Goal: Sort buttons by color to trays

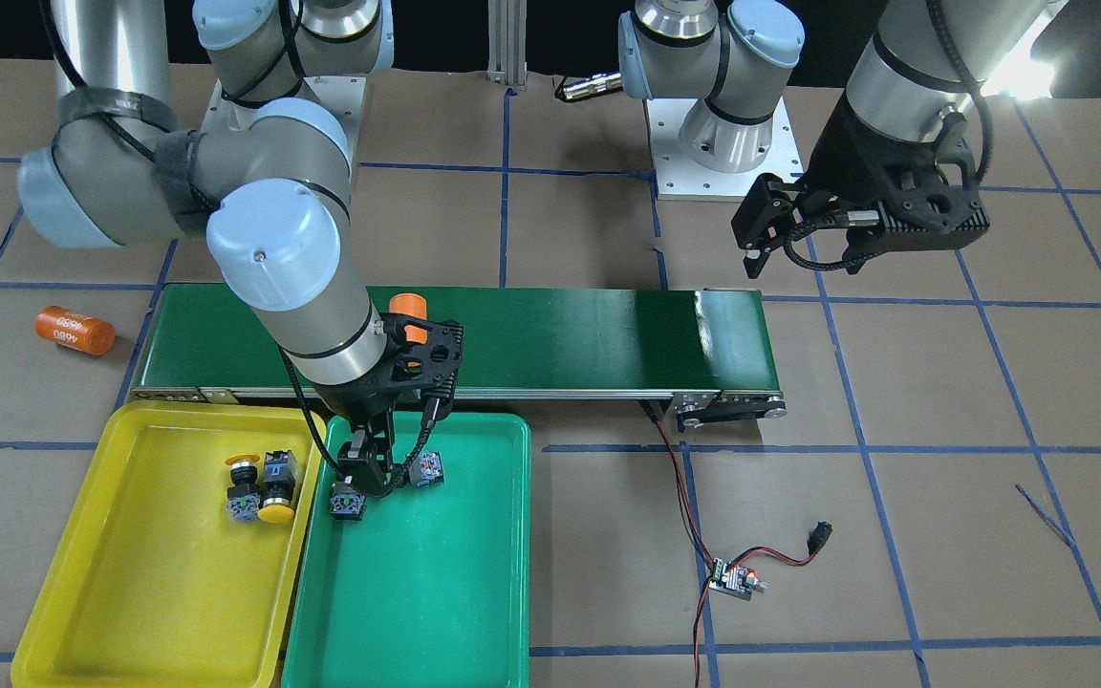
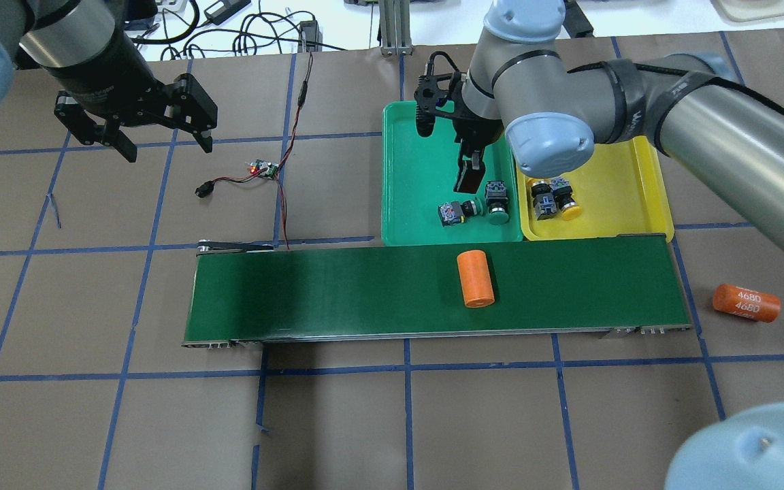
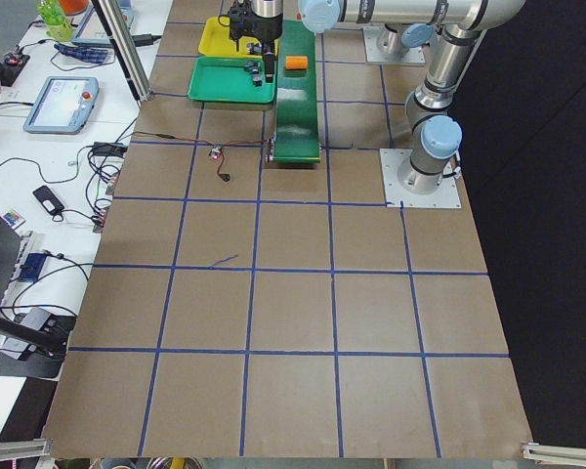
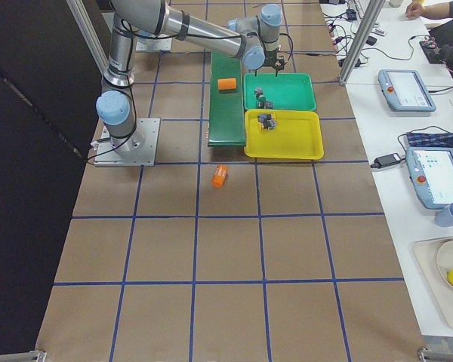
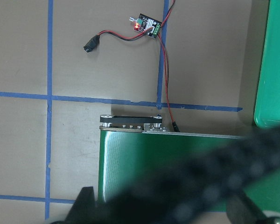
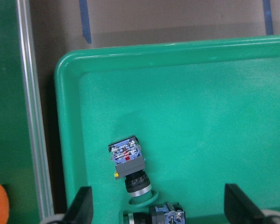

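**Right arm over the green tray, jaws apart and empty; left arm parked off the belt's end**

My right arm reaches out across the conveyor belt (image 2: 337,292), its wrist turned straight down over the green tray (image 2: 395,170). The right gripper (image 2: 471,180) hangs above the tray floor with nothing clamped in it. The first green button (image 6: 128,163) lies on its side below and between the fingertips (image 6: 84,205), nearer that one. The second green button (image 2: 496,199) sits just beside the first, touching or nearly touching it. Both yellow buttons (image 2: 543,202) rest in the yellow tray (image 2: 627,197), off to the outside of the jaws, past the shared tray edge.

My left arm holds the left gripper (image 2: 167,148) over bare table, well apart from both trays, with its jaws spread wide and empty.

The overhead view shows the right gripper edge-on, so I see only one dark finger there. The right wrist camera settles it, with both fingertips far apart at the bottom corners. The front-facing view half hides the orange cylinder (image 2: 475,279) on the belt behind my right wrist, while the overhead shows it whole. Only the left wrist camera gives a close look at the controller board (image 5: 147,25), which lies ahead of the left jaws. A blurred cable crosses the bottom of that view. In both side views the grippers are too small for me to judge.
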`<state>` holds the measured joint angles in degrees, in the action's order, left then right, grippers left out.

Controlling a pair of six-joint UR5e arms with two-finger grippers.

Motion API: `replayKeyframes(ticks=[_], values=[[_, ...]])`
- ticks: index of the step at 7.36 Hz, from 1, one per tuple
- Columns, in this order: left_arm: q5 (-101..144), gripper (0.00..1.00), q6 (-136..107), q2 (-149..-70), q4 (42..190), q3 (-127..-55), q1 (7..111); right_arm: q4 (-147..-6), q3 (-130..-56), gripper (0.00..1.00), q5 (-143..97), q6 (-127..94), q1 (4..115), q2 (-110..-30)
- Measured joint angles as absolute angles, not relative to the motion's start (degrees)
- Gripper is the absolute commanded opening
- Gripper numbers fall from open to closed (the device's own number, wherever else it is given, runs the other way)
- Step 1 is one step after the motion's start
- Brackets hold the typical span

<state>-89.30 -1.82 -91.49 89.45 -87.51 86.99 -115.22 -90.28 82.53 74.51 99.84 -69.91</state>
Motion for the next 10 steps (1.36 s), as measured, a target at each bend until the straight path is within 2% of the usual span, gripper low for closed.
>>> replayKeyframes(ticks=[3, 5, 10], values=[[-89.17, 1.00, -1.76, -91.49, 89.37, -87.46, 86.93, -96.58, -88.03, 1.00, 84.73, 74.13, 99.79, -81.87], [-89.13, 1.00, -1.76, -91.50, 89.31, -87.45, 86.93, -89.95, -88.28, 1.00, 85.93, 69.82, 99.15, -87.60], [-89.04, 1.00, -1.84, -91.64, 89.05, -87.53, 86.92, -87.32, -88.26, 1.00, 89.40, 35.56, 97.88, -90.86]])
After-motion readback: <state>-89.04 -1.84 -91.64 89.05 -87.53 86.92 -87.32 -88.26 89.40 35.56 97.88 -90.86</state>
